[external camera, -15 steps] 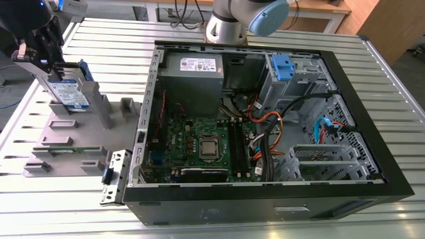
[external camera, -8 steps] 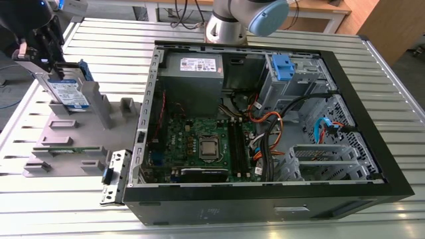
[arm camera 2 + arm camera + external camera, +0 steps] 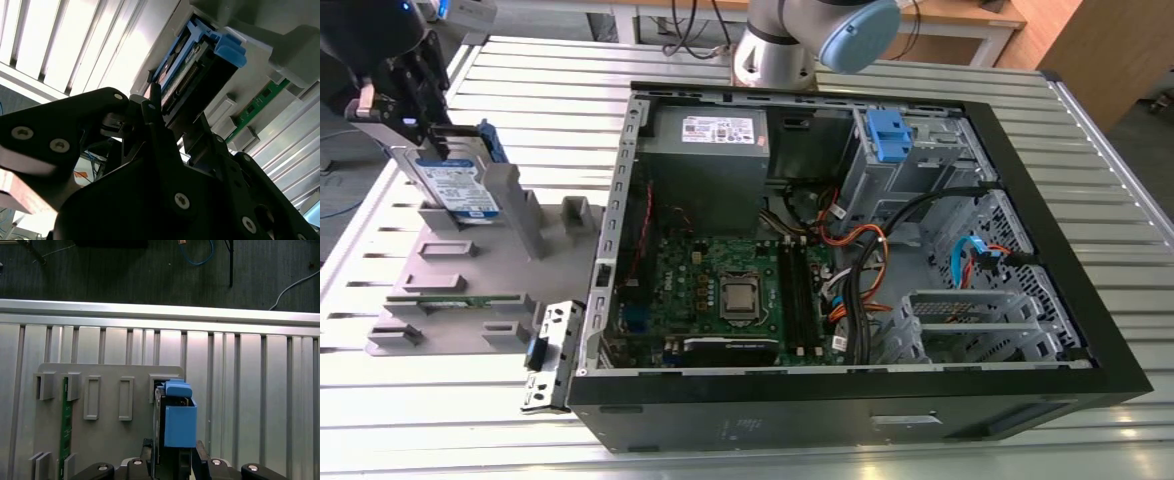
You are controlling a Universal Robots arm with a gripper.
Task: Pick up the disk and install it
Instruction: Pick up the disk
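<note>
The disk [image 3: 458, 192] is a silver-grey drive with a white-and-blue label and blue side rails. It stands upright at the far end of a grey holder plate [image 3: 467, 270], at the exterior view's left. My gripper [image 3: 438, 145] comes down on it from above, one black finger beside each flat face. In the first wrist view the disk [image 3: 179, 420] shows edge-on with its blue rail, and the gripper [image 3: 174, 456] is still part open around it. The second wrist view has the disk [image 3: 200, 65] between the fingers [image 3: 155, 115]. It still rests in its slot.
An open computer case [image 3: 1107, 300] lies at the exterior view's right, with motherboard, cables, a grey power supply box [image 3: 707, 150] and a drive bay holding a blue clip [image 3: 887, 135]. A green memory stick [image 3: 454, 300] sits in the holder plate. The arm's base [image 3: 787, 40] stands behind the case.
</note>
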